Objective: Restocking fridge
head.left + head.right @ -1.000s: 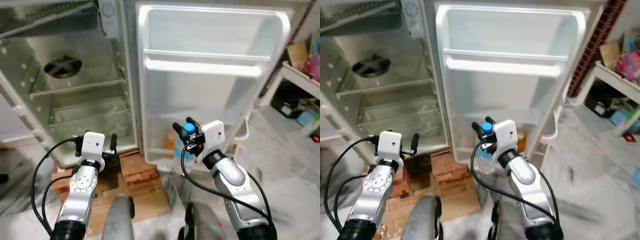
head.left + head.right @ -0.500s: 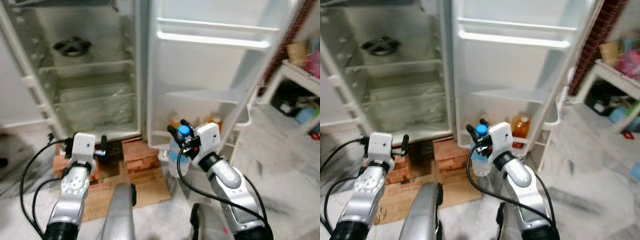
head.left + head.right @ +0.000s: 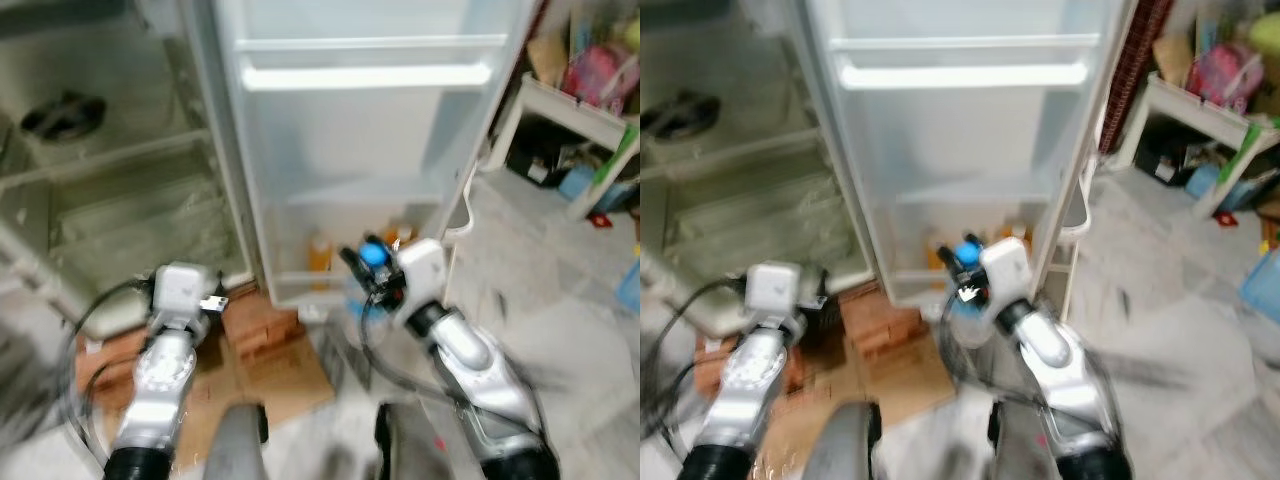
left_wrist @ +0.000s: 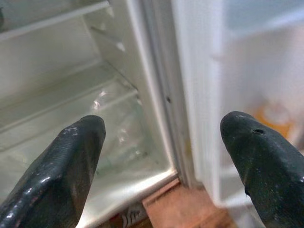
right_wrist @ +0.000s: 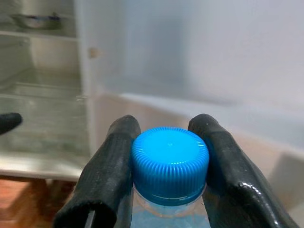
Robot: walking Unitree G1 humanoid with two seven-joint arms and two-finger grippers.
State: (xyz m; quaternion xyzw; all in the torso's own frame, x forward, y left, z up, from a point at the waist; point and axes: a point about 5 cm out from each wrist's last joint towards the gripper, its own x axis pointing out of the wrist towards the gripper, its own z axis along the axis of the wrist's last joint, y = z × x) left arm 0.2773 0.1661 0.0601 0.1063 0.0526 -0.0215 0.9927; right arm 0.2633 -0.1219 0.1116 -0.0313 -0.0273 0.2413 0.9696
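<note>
My right gripper (image 3: 364,262) is shut on a clear water bottle with a blue cap (image 5: 170,159), held just in front of the bottom shelf of the open fridge door (image 3: 365,180). Both black fingers (image 5: 108,175) press the sides of the bottle's cap. Orange juice bottles (image 3: 319,252) stand on that bottom door shelf. The left gripper (image 4: 159,156) is open and holds nothing, low in front of the fridge body (image 3: 110,190), whose glass shelves are bare apart from a dark round dish (image 3: 62,110).
The fridge stands on red bricks (image 3: 250,318) with cardboard (image 3: 262,370) on the floor in front. A white table with bags and boxes (image 3: 585,95) stands at the right. Grey marble floor (image 3: 560,290) lies open to the right.
The camera has swung right and the picture has blurred: the door now sits in the centre. My right gripper still holds the bottle close to the bottom door shelf.
</note>
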